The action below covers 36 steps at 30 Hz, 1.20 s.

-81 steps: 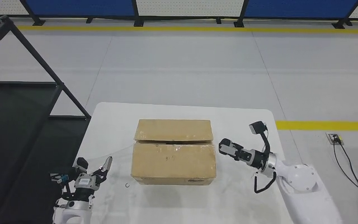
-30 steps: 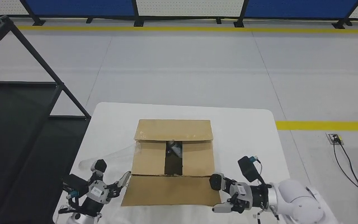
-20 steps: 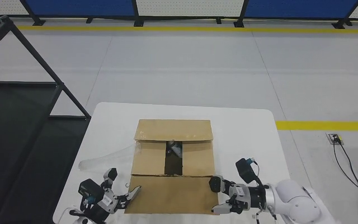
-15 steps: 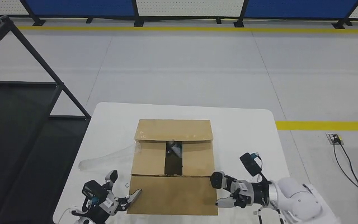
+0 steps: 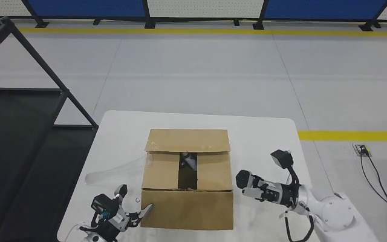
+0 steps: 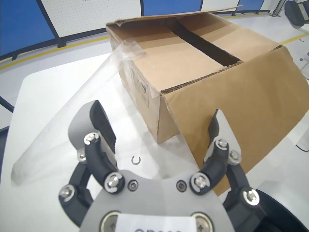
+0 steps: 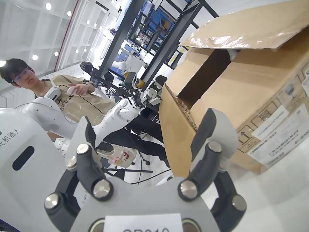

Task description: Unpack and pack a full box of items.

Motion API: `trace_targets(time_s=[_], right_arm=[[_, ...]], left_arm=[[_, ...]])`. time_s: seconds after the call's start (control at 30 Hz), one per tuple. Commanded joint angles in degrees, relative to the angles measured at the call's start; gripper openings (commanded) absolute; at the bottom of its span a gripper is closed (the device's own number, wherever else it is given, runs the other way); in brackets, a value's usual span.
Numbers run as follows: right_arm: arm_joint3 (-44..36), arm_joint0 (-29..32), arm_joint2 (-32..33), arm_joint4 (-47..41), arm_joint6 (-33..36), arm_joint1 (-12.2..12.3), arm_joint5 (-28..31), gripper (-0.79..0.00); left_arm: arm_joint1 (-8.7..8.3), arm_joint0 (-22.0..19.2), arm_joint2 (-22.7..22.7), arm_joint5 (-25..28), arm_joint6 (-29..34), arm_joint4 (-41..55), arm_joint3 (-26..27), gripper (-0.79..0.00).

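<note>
The cardboard box (image 5: 208, 172) sits in the middle of the white table (image 5: 121, 133). Its far flap still slants over the back of the top, and the near one (image 5: 187, 210) hangs down the front, likely to clear the way to the inner flaps (image 5: 162, 171), which lie flat with a dark slot between them. The left gripper (image 6: 158, 113) hovers wide open at the box's front-left corner. The right gripper (image 7: 149, 119) is just as wide beside its right wall. The contents stay hidden; something pale shows through the slot, but I cannot tell what.
</note>
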<state>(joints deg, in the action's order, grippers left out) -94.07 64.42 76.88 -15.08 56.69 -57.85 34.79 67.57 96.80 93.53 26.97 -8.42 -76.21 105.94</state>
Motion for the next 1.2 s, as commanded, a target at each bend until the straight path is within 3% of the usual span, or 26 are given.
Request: trace_targets(time_s=[0.0,0.4,0.77,1.17], right_arm=[[-1.0,0.3,-0.9,-0.3,-0.8,-0.1,-1.7,0.0],[8.4,-13.4,-11.7,-7.7,-6.4,-3.0,-22.4,0.0],[14.4,-19.5,-16.4,-6.8,-11.3,-5.1,-23.6,0.0],[14.1,-23.7,-18.6,-5.5,-20.8,-7.2,-23.5,0.0]], left_arm=[[0.0,0.0,0.0,0.0,0.0,0.0,0.0,0.0],[0.0,-0.5,-0.8,-1.2,-0.1,0.1,-0.3,0.0],[0.0,-0.5,-0.8,-1.2,-0.1,0.1,-0.3,0.0],[0.0,-0.5,-0.8,-1.2,-0.1,0.1,-0.3,0.0]])
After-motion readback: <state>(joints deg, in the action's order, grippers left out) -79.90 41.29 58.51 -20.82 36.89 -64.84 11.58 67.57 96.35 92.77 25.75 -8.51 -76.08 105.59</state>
